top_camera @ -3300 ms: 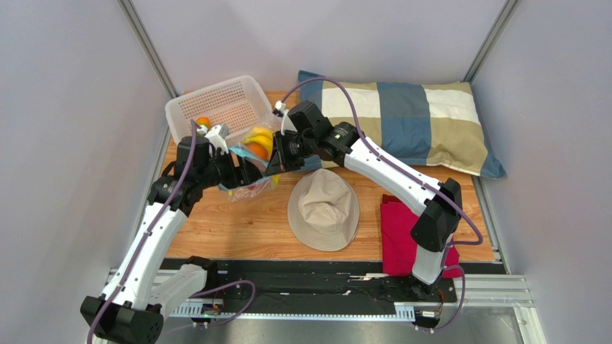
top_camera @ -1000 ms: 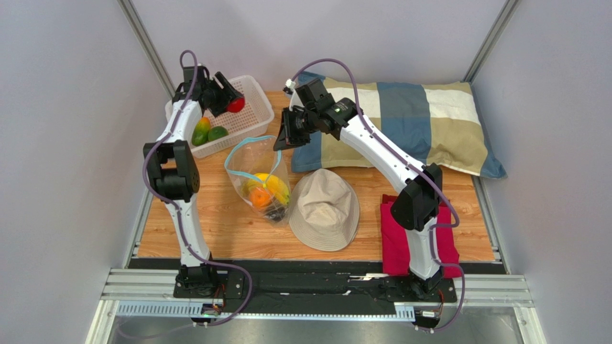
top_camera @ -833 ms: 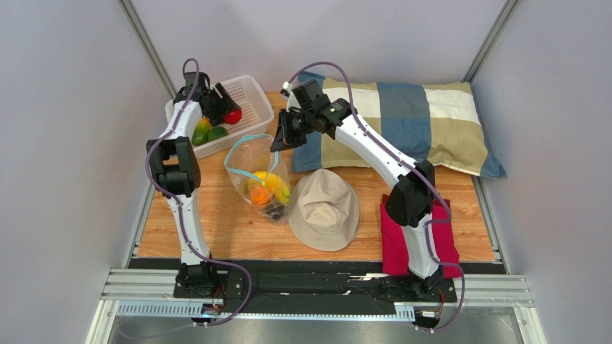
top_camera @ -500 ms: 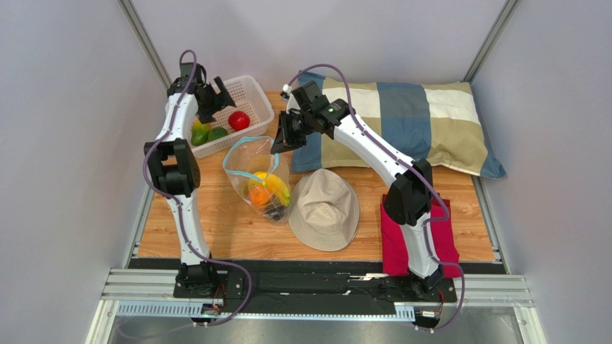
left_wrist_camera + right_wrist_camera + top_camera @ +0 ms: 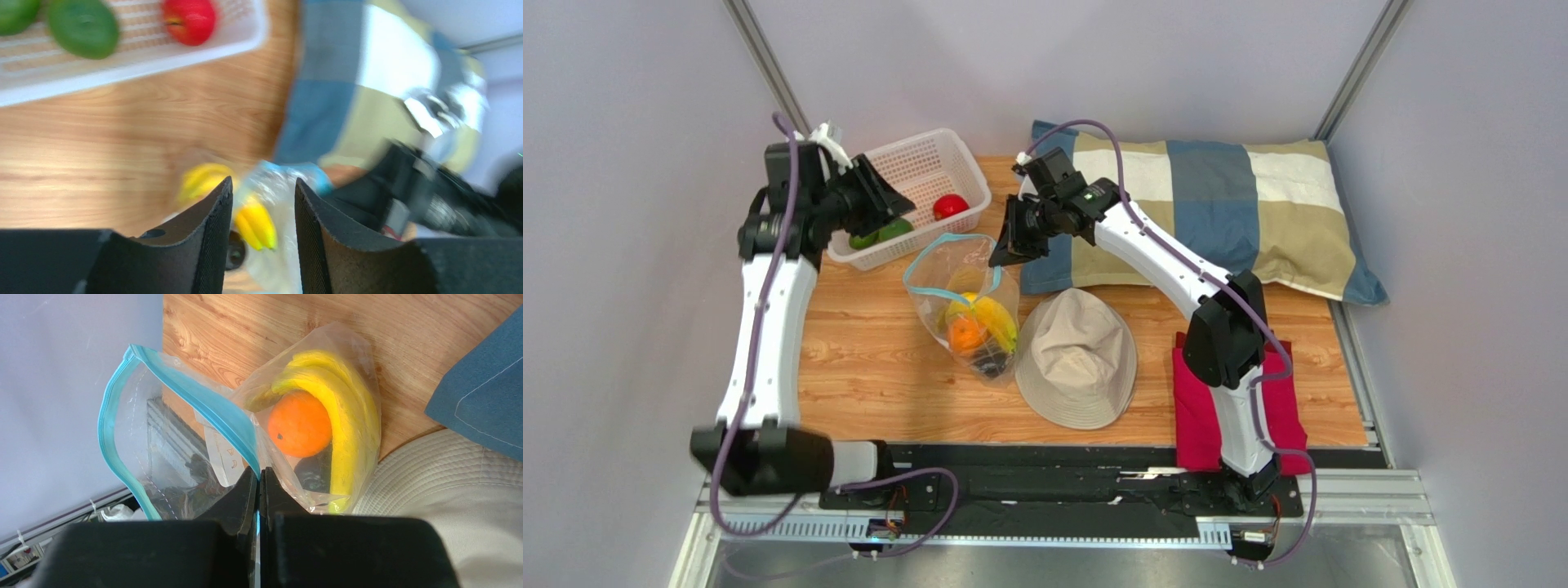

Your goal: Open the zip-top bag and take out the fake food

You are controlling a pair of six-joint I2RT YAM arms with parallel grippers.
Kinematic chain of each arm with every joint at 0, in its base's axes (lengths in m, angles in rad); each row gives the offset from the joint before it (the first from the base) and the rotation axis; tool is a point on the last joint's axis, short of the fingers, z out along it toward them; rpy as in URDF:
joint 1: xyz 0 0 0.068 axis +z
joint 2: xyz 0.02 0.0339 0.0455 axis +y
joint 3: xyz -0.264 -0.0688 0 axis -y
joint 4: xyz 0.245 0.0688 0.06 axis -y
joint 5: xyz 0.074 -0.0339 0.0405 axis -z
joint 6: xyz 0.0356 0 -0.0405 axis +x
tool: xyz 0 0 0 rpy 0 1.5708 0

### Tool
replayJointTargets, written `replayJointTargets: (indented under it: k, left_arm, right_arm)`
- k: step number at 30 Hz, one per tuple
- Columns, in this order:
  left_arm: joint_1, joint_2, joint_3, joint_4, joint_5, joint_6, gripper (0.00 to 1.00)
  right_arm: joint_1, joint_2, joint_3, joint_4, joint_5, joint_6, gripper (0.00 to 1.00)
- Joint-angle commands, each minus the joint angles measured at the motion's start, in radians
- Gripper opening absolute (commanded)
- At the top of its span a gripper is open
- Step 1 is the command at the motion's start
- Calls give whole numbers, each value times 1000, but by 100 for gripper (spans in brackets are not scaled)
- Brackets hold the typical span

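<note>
Right claw [image 5: 258,476] pinches open the blue rim of the zip-top bag [image 5: 166,447] mid-bench; left claw [image 5: 263,184], half-open and empty, hovers near the far-left basket [image 5: 928,165]. Next likely: orange [image 5: 299,424] and bananas [image 5: 347,410] inside.

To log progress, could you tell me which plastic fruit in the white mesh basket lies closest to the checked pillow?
The glossy red plastic apple; the green pieces sit toward the other end of the white mesh basket.
</note>
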Motion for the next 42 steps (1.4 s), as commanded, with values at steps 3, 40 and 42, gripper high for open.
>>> replayJointTargets:
  k: [3, 40, 42]
  left_arm:
    - [-225, -300, -241, 188, 63, -94, 45]
    - [-416, -181, -442, 70, -176, 36, 26]
    - [-417, -127, -465, 96, -135, 41, 20]
  right_arm:
    - [54, -69, 21, 72, 124, 70, 0]
    - [114, -166, -71, 172, 85, 202, 0]
    - [114, -153, -47, 158, 76, 210, 0]
